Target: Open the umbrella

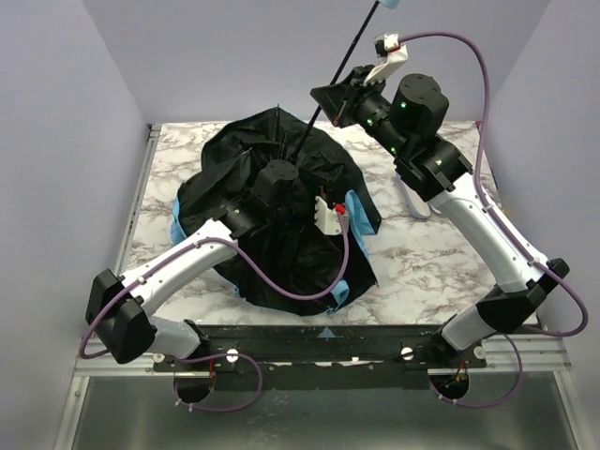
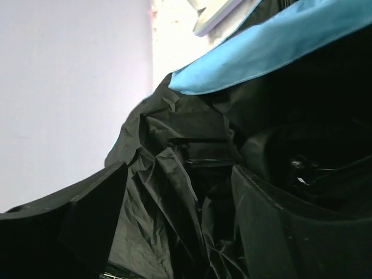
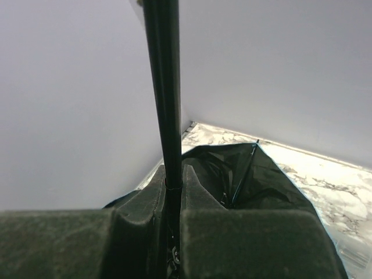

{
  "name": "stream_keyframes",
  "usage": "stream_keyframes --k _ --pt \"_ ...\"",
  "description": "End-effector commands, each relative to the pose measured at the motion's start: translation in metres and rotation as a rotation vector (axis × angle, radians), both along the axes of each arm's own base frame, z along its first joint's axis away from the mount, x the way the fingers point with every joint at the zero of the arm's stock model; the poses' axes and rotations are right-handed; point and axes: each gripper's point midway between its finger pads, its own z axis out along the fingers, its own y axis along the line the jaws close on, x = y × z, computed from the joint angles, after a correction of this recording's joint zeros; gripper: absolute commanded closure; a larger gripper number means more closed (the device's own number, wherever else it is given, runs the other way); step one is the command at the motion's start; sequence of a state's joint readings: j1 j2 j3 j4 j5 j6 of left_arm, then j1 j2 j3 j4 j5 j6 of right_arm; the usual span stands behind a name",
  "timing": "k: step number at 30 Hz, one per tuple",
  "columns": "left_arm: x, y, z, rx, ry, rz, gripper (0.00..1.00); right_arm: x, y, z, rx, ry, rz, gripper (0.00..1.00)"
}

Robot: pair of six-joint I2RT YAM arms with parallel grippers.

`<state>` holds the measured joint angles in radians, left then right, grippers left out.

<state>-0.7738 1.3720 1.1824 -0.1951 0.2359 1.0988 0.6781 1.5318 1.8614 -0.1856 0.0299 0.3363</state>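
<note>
Umbrella point(image 1: 291, 253), a compact folding one of sky-blue fabric with a black lining, is resting in the middle of the white marbled tabletop point(image 1: 431, 262). Its dark inside is facing up and its stem is slanting toward the back wall.

The right end effector point(image 3: 171, 192) is clamping its two dark fingers together on the thin black telescopic shaft point(image 3: 163, 87), with no gap showing on either side of the metal. That grip is probably serving as the anchor, holding the stem raised and steady so the sliding collar can travel along it. Above the grip, the shaft is running up to the small light-blue handle point(image 1: 389, 5) at the top edge of the overhead view. Below it, the shaft is running down into the crumpled canopy point(image 1: 225, 169), where thin ribs point(image 3: 247, 163) are showing half folded.

The left end effector point(image 2: 180, 221) is sitting down inside the canopy with its fingers point(image 2: 87, 215) standing apart. Black cloth is bunching between them, but nothing is being pinched as far as the wrist view shows. Placed near where the shaft enters the fabric, it is likely lining up on the collar, which is hiding under the folds. A band of blue hem point(image 2: 261, 52) is draping over just above it.

The canopy is sagging rather than stretching taut, so the opening is looking only partly done, and loose cloth is risking a snag in the open fingers.
</note>
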Motion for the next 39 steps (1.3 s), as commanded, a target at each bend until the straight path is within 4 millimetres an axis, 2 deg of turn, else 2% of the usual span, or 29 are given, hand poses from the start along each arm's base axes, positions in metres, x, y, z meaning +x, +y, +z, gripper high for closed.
stream_keyframes --k 1,2,4,6,8,10,13,15,16,19,21,24,28,30,33,35,39 --pt "-0.059 0.017 -0.074 0.105 0.33 -0.064 0.21 -0.02 -0.018 0.094 0.177 -0.225 -0.016 1.0" --pt "-0.063 0.021 -0.078 0.113 0.338 -0.062 0.17 -0.02 -0.021 0.102 0.189 -0.257 -0.029 1.0" --pt "-0.069 0.025 -0.073 0.089 0.337 -0.06 0.12 -0.02 -0.024 0.106 0.182 -0.284 -0.044 1.0" --pt "-0.077 0.024 -0.049 0.015 0.335 -0.075 0.08 -0.021 -0.021 0.103 0.162 -0.305 -0.031 1.0" --pt "-0.085 0.017 -0.004 -0.128 0.331 -0.09 0.05 -0.023 -0.017 0.094 0.135 -0.321 -0.005 1.0" --pt "-0.094 0.015 0.05 -0.278 0.336 -0.113 0.05 -0.03 -0.006 0.08 0.102 -0.328 0.062 1.0" --pt "-0.104 0.021 0.125 -0.504 0.353 -0.131 0.05 -0.033 0.002 0.059 0.074 -0.313 0.109 1.0" --pt "-0.102 0.03 0.154 -0.605 0.366 -0.104 0.09 -0.036 0.002 0.054 0.072 -0.315 0.119 1.0" --pt "-0.097 0.037 0.162 -0.647 0.38 -0.073 0.11 -0.035 0.002 0.052 0.07 -0.313 0.119 1.0" --pt "-0.08 0.053 0.17 -0.728 0.409 0.014 0.18 -0.037 0.003 0.052 0.074 -0.315 0.128 1.0" --pt "-0.058 0.067 0.167 -0.76 0.411 0.11 0.22 -0.041 0.005 0.055 0.085 -0.324 0.149 1.0" --pt "-0.035 0.078 0.159 -0.762 0.427 0.191 0.3 -0.049 0.007 0.056 0.092 -0.334 0.187 1.0" --pt "-0.027 0.071 0.154 -0.715 0.428 0.162 0.34 -0.051 0.01 0.054 0.091 -0.329 0.21 1.0" --pt "-0.024 0.065 0.153 -0.709 0.449 0.149 0.4 -0.053 0.012 0.054 0.098 -0.325 0.223 1.0" --pt "-0.007 0.065 0.152 -0.729 0.448 0.207 0.54 -0.057 0.015 0.054 0.099 -0.327 0.251 1.0" --pt "0.007 0.069 0.149 -0.723 0.42 0.257 0.59 -0.059 0.014 0.057 0.1 -0.332 0.255 1.0" --pt "0.03 0.073 0.118 -0.637 0.428 0.344 0.67 -0.061 0.01 0.065 0.107 -0.344 0.247 1.0"
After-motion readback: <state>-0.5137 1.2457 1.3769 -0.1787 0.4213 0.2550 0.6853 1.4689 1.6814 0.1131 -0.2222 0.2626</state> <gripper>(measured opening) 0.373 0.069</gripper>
